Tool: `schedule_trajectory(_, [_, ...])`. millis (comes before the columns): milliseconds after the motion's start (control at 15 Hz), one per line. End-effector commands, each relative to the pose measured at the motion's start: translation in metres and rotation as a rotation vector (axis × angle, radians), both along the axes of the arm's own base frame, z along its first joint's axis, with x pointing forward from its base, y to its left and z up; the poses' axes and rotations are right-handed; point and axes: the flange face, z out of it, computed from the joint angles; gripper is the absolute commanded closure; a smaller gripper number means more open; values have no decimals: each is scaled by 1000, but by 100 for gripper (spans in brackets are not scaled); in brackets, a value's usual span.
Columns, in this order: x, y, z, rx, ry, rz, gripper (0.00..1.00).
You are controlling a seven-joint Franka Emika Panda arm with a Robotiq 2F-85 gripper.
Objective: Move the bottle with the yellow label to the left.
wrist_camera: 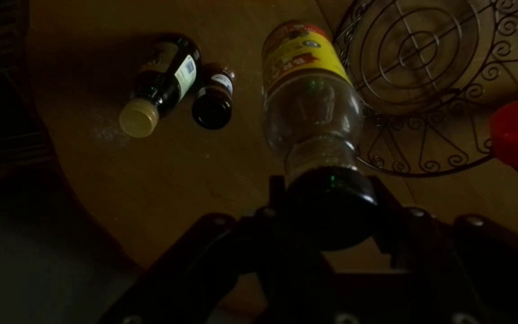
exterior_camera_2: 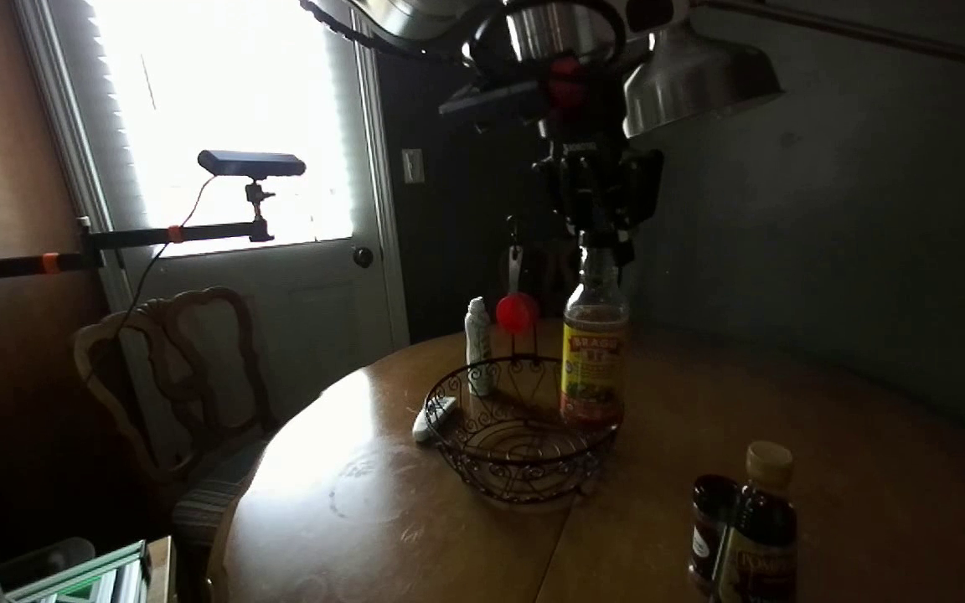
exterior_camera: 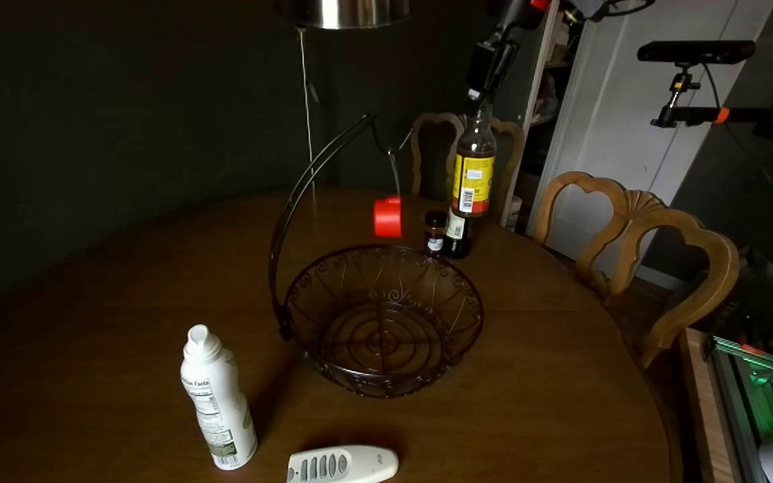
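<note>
A: How's the gripper [wrist_camera: 328,191]?
B: Clamped on the yellow-label bottle [exterior_camera: 474,174], fingers [wrist_camera: 277,191] either side of its black cap [wrist_camera: 331,220]. V. dim in wrist view, but the hold shows.
A: Bottle's pos.?
B: Held up clear of the table [exterior_camera: 125,282], approx. upright, in both exterior views. Clear glass w/ brownish liquid [exterior_camera_2: 596,316]. In wrist view, cap end nearest the lens, it shows btwn the jar [wrist_camera: 214,96] and the basket [exterior_camera: 386,384], hiding a bit of the basket's rim.
A: Over the basket or beside it?
B: Looks beside, per wrist view. Exact gap, can't tell.
A: Jar's neighbours?
B: Dark bottle [wrist_camera: 164,76] w/ tan cap [wrist_camera: 138,118], standing just beside it. Touching? Can't tell. Jar has a dark lid, small whitish label.
A: Others on the table?
B: White bottle [exterior_camera: 219,402], standing, + remote [exterior_camera: 345,464] lying nr. it, both nr. the basket. In an exterior view the lower frame edge cuts the remote.
A: And the red thing?
B: Red cup [exterior_camera: 387,218], hung from the curved post [exterior_camera: 275,265] on the basket's side.
A: Bkgd.?
B: Wooden chairs [exterior_camera: 641,203] by the table, metal lamp [exterior_camera: 359,13] up top, dark cam [exterior_camera: 695,51] off to the side in both exterior views.
</note>
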Motion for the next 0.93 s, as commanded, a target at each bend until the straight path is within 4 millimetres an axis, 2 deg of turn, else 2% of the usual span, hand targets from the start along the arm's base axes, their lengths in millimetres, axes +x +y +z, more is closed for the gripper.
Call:
schedule_trajectory(0, [-54,30,34,32,11,120,80])
schedule_trajectory(267, [-92,79,59,52,65,337,80])
schedule_trajectory(467, [-107,124,67,44,74,506,80])
schedule_trajectory(667, [-108,170,58,10,65,673,80])
schedule_trajectory(867, [-101,217,34,-30,61,838,80])
